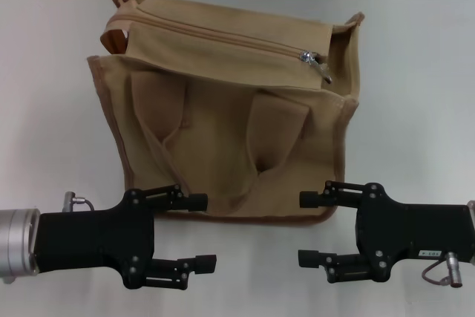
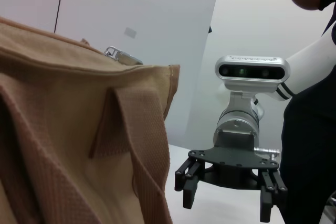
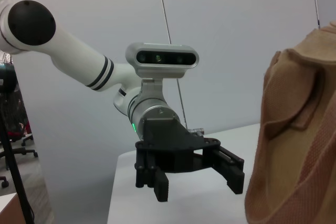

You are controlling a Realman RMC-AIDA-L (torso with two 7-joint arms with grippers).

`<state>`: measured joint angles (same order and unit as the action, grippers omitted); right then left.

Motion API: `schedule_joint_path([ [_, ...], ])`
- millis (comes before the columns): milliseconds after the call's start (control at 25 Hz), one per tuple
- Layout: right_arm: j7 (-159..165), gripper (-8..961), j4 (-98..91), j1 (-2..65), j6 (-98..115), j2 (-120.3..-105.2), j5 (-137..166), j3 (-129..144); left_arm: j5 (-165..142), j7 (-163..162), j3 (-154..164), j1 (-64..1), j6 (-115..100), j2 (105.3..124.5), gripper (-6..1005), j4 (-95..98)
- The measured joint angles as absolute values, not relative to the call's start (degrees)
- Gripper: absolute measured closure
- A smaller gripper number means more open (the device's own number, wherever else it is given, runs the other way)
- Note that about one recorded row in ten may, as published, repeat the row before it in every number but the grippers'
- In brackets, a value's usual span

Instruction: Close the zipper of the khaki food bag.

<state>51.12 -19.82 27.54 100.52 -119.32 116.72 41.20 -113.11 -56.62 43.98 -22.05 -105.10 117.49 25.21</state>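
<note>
The khaki food bag (image 1: 223, 116) stands on the white table, in the middle and toward the back. Its two loop handles hang down the front side. The zipper (image 1: 223, 35) runs across the top flap, and its silver slider and pull tab (image 1: 313, 61) sit at the bag's right end. My left gripper (image 1: 202, 231) is open and empty in front of the bag's lower left corner. My right gripper (image 1: 304, 228) is open and empty in front of the lower right corner. The two face each other. The left wrist view shows the bag (image 2: 63, 129), the slider (image 2: 118, 55) and the right gripper (image 2: 227, 203).
The bare white table (image 1: 415, 94) extends on both sides of the bag, up to a grey wall behind. A person in dark clothes (image 2: 310, 129) stands beyond the right arm. The right wrist view shows the left gripper (image 3: 198, 186) and the bag's side (image 3: 299, 145).
</note>
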Motion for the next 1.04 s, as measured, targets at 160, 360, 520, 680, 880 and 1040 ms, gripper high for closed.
schedule_joint_path([
  [160,50.98,167,-19.48,27.75,100.46,-119.32,116.73,41.21,-113.21,-56.6,44.03,-22.22,-104.92,117.3,151,25.22],
  [360,50.96,167,-19.41,27.65,100.42,-119.29,116.73,41.23,-113.25,-56.58,44.07,-22.25,-104.92,117.14,150,25.23],
  [520,50.93,167,-19.38,27.6,100.06,-119.26,116.72,41.22,-113.29,-56.56,44.11,-22.24,-105.17,117.11,150,25.23],
  [680,50.91,167,-19.36,27.59,99.87,-119.26,116.73,41.22,-113.29,-56.54,44.07,-22.24,-105.29,117.0,150,25.23],
  [880,50.89,167,-19.33,27.59,99.83,-119.26,116.72,41.22,-113.29,-56.52,43.95,-22.21,-105.31,116.98,150,25.23],
  [1040,50.88,167,-19.33,27.63,99.76,-119.26,116.71,41.22,-113.29,-56.51,43.95,-22.16,-105.29,116.98,151,25.23],
])
